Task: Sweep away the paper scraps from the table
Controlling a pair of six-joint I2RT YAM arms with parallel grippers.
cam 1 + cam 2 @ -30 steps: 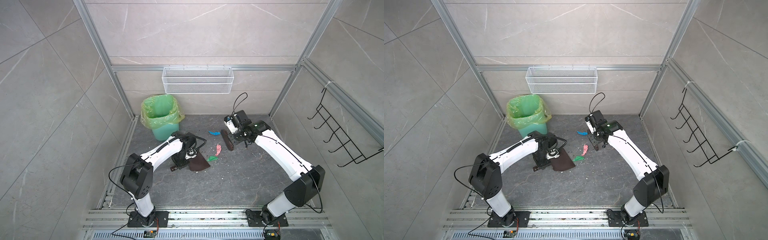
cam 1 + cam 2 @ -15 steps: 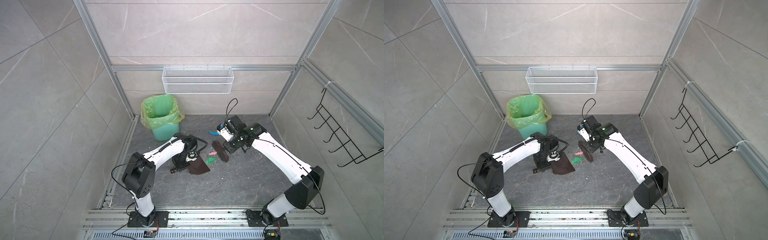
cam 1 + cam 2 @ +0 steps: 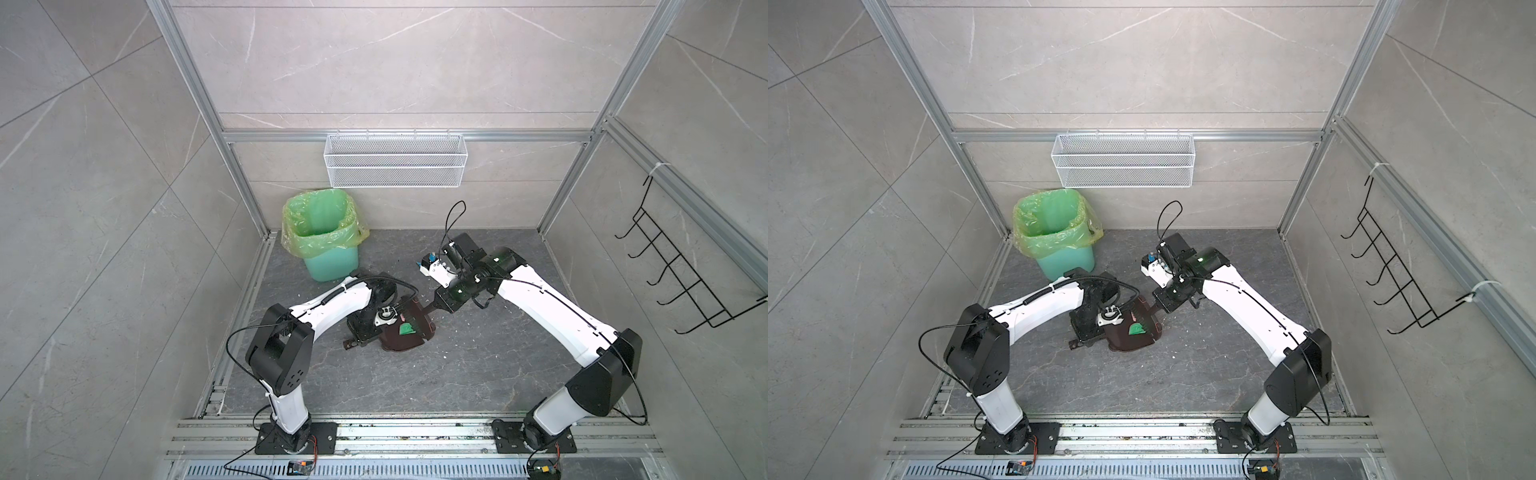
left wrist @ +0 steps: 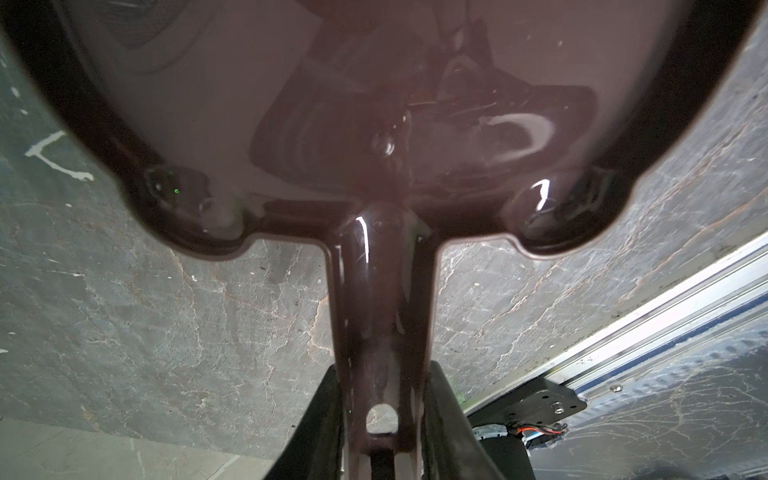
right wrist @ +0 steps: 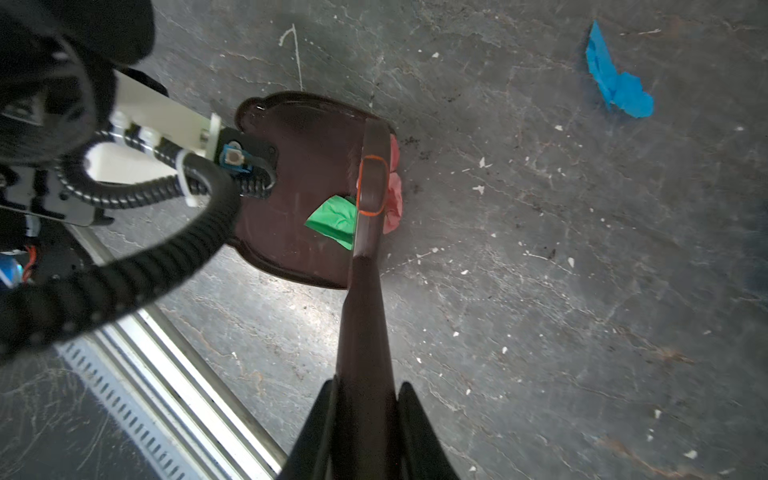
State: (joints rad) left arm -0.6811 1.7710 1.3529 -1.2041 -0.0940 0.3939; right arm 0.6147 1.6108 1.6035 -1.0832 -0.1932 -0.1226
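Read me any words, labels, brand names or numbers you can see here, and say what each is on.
No text can be read.
The dustpan, brush, paper scraps, green bin and wire basket show no lettering.
Any marking on the small circuit board by the left arm's base is too small to tell.

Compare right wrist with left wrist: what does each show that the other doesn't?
Only right wrist: the brush in the right gripper, jaws shut on its handle; a green scrap on the dustpan; a pink scrap against its head; a blue scrap lying apart.
Only left wrist: the left gripper, jaws shut on the dustpan handle.
Both: the dustpan, the table and an aluminium rail.
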